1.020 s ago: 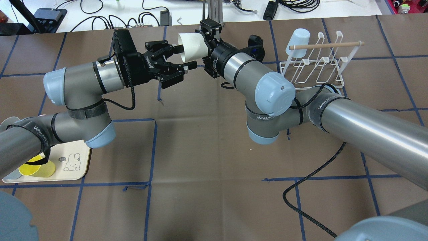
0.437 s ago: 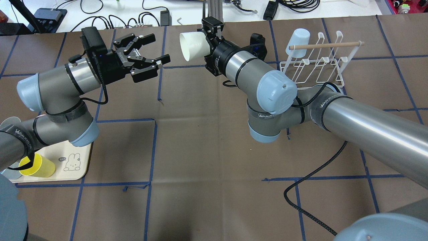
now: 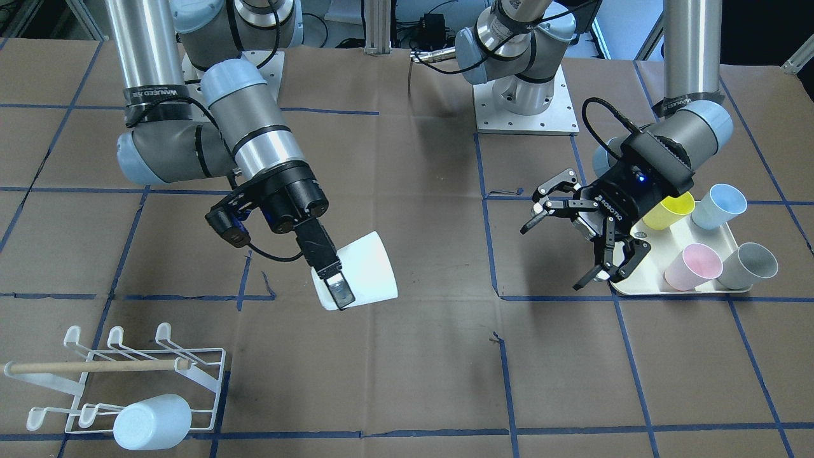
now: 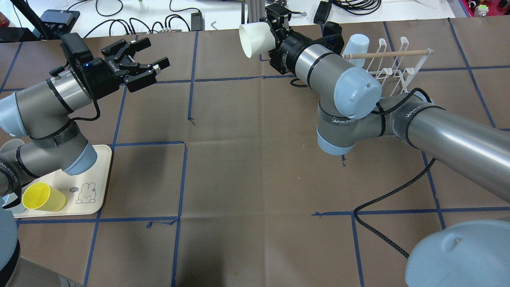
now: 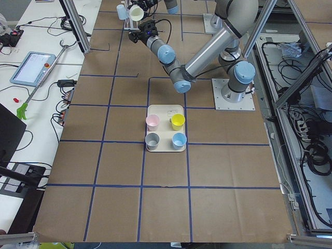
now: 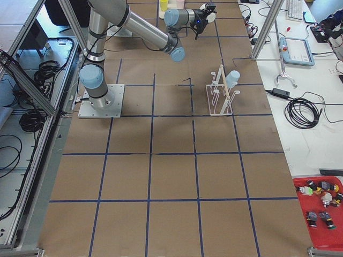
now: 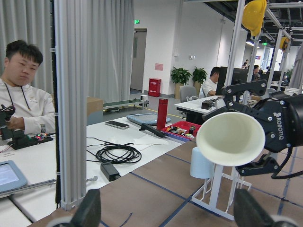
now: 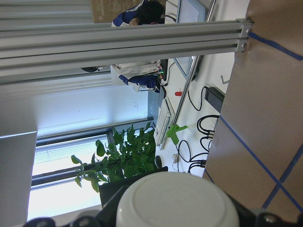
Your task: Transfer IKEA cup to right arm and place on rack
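Gripping the white cup [image 3: 369,267], the right claw [image 3: 337,289]; ROBOTIQ-marked left claw [image 3: 553,256] spread wide apart.

- "ROBOTIQ", white capitals, on black body of left gripper [image 3: 553,254], front-facing view.
- "ROBOTIQ" again, running vertically, on right gripper [image 7: 233,131] body, at 3 o'clock of white cup [image 7: 222,144], left wrist view.
- "WANJEED", white, on black band [image 4: 343,120] round right arm [image 4: 458,135], overhead view.
- Same word on left arm [image 3: 690,51] band.
- Speech-bubble lettering on bunny tray [image 4: 101,175] too small to read.
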